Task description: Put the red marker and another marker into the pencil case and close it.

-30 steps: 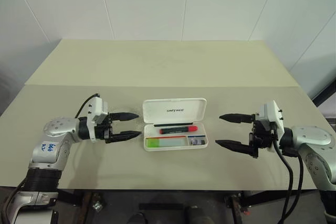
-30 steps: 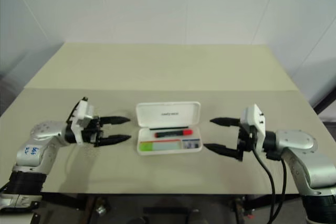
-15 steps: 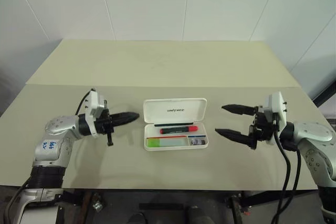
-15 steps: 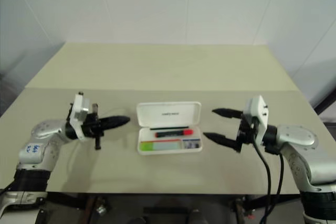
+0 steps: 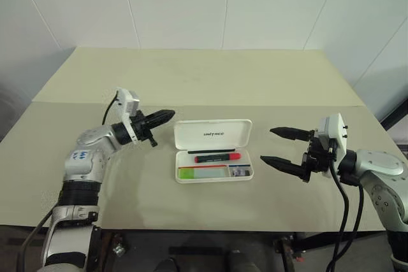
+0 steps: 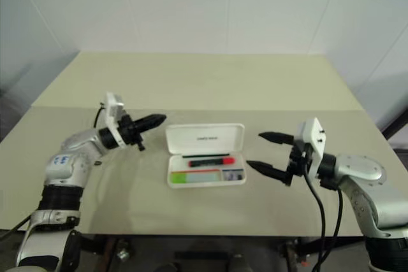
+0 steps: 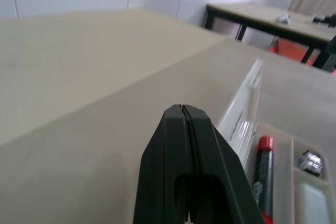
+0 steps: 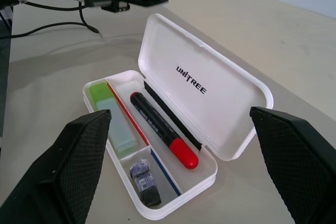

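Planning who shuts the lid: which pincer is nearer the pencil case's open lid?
Left. The left pincer, shut, hovers just off the lid's left corner of the pencil case. The right pincer, open, sits farther off to the case's right.

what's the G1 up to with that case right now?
One marker already lies in the open pencil case: the red marker in the long slot, with a green block in the slot beside it. The lid stands upright, not yet closed. The left pincer is shut, holds nothing and points at the lid's left end from behind. The right pincer hangs open to the right of the case, clear of it. The closing remains.
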